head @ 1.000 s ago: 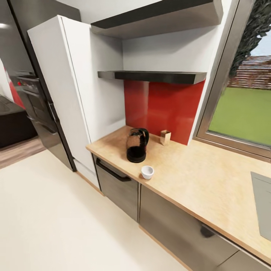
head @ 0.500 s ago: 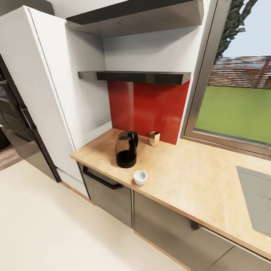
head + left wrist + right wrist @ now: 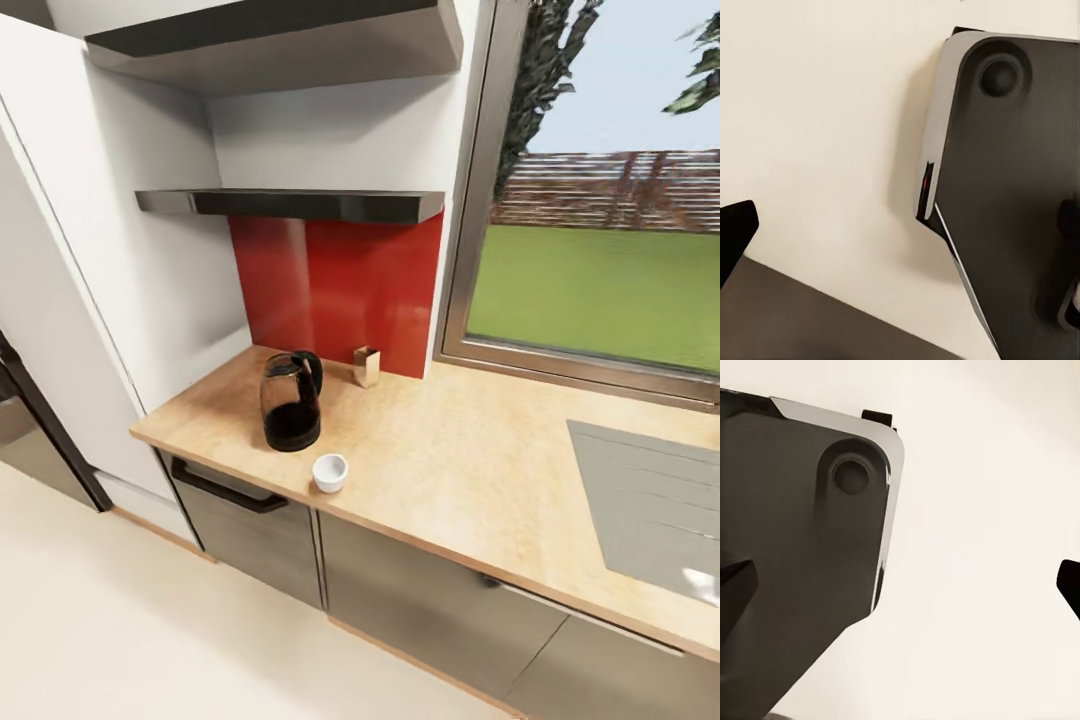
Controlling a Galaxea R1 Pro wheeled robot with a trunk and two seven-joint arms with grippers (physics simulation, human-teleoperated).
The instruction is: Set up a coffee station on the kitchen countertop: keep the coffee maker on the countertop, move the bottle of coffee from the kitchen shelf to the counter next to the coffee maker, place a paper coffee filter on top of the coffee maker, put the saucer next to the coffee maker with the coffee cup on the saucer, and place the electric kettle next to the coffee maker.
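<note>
I'm swinging the head view rightward along the bench [image 3: 470,480]; kettle [image 3: 291,402], cup [image 3: 330,472] and tan filter [image 3: 366,366] are sliding left in frame versus a second ago; shelf [image 3: 300,204] is looking bare; coffee maker, jar and saucer aren't found yet; both claws are hanging spread over the floor [image 3: 832,112], pinching nothing.

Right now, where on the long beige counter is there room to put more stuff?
The beige wood-look countertop lies bare between the small white cup and the grey inset panel. It's crowded by the red wall: round smoky glass kettle, small tan paper cone.
</note>
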